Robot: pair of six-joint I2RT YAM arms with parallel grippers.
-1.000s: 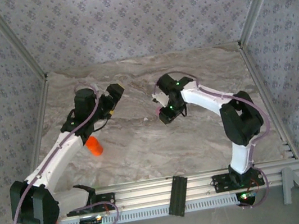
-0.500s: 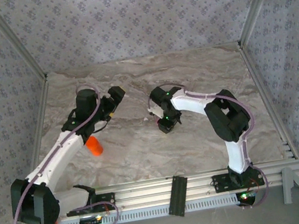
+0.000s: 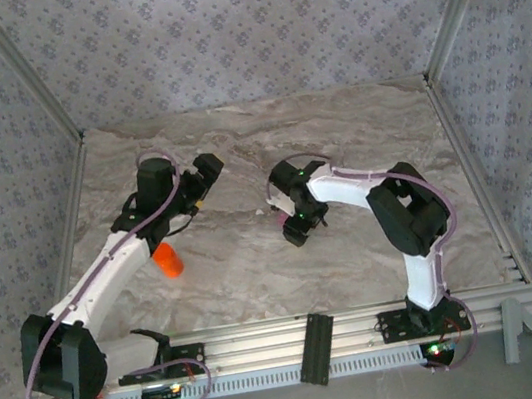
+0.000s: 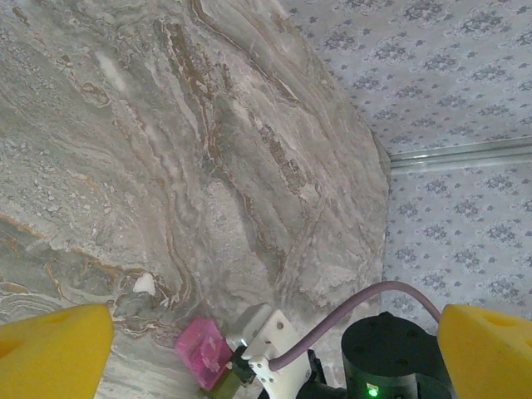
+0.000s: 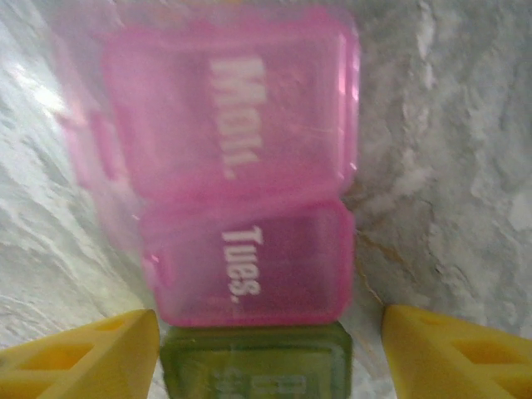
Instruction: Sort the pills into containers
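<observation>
**Square up before closing on the pill box**

Nearest, toward the worktop's left edge, lay the orange cylindrical bottle (image 3: 166,262). At mid-worktop the right pincer (image 5: 266,349) hung released, its fingers wide to either side of the joined translucent pink and olive-green containers (image 5: 245,266). It should centre, then close gently, lest they skid. Farther back, the left pincer (image 4: 266,353) gaped empty.

Your overhead view looks down from high behind the near edge over the whole bench (image 3: 256,262). Your left wrist view looks low toward the far right corner, sharing the pink pill box (image 4: 202,353) with your right wrist's tight close-up.
</observation>
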